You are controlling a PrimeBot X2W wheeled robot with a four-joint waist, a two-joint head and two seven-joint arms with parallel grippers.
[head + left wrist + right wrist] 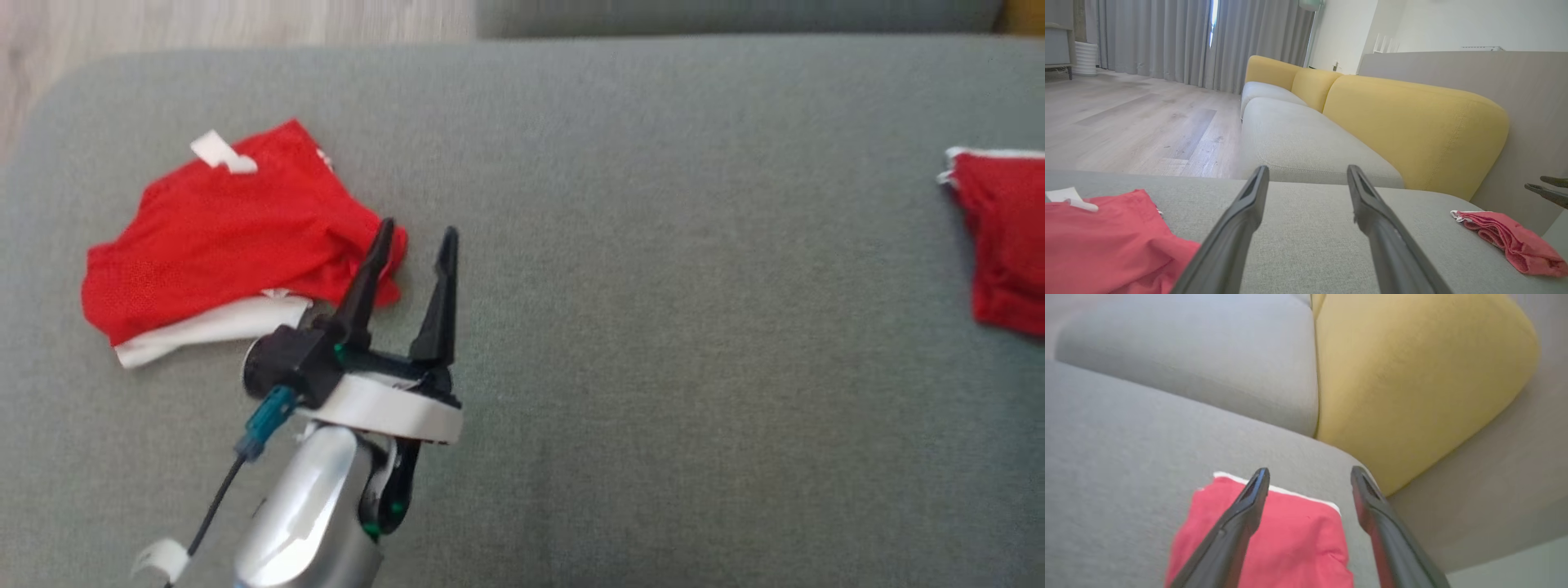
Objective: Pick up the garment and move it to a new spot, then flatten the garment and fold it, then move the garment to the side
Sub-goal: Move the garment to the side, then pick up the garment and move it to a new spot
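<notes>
Found garment (220, 237) crumpled at left of sofa (653, 343), white band (204, 327) on its near side. Saw left jaws wide and empty, just at its right edge, one finger overlapping the cloth in the head view. Saw right jaws wide too, empty, above a second red cloth (1004, 245) at the right end. Judged a pinch from there likely to catch only a top layer or bare seat, leaving the heap to drag, twist and land more bunched. Also risked mixing up the two reds.
</notes>
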